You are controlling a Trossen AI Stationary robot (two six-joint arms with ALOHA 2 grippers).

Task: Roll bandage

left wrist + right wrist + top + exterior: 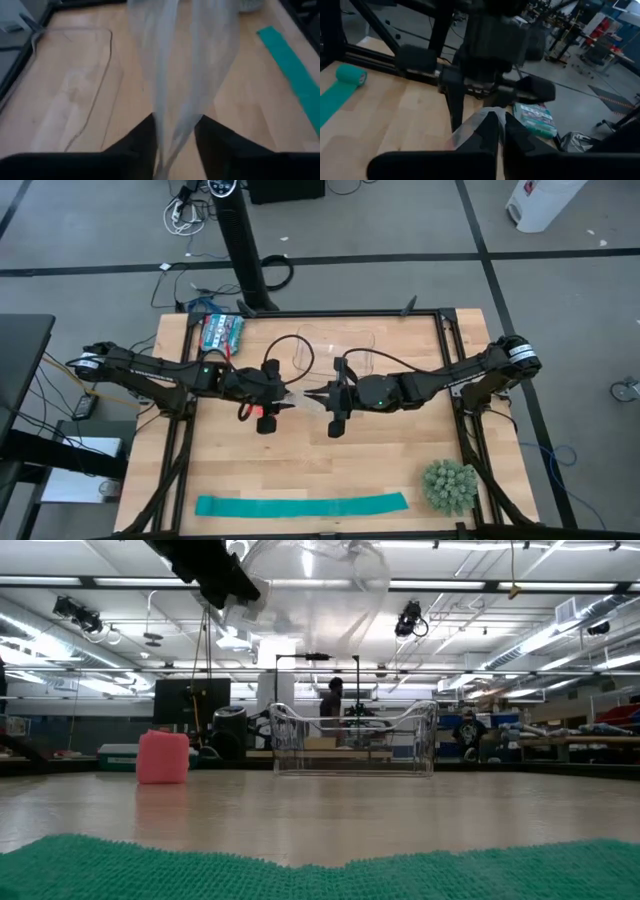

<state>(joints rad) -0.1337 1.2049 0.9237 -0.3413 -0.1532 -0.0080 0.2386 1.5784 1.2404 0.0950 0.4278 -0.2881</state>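
- Bandage (264, 423): small pink-red roll on table, directly under left gripper (288, 399).
- Clear plastic bag (308, 399): stretched above bandage; right gripper (326, 398) pinches one end, fingers closed; left gripper is opening, letting go of the other.

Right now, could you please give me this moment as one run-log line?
left gripper: opening, letting go of clear plastic bag | right gripper: shut on same bag | pink-red fabric bandage roll: unheld

1. both arms are dark, slender and jointed, with a pale ring at each outer end.
2. the left arm (150, 370) shows a small green light and a looping black cable.
3. the right arm (440, 380) also carries a green light.
4. the fingers (140, 145) are flat, matte black.
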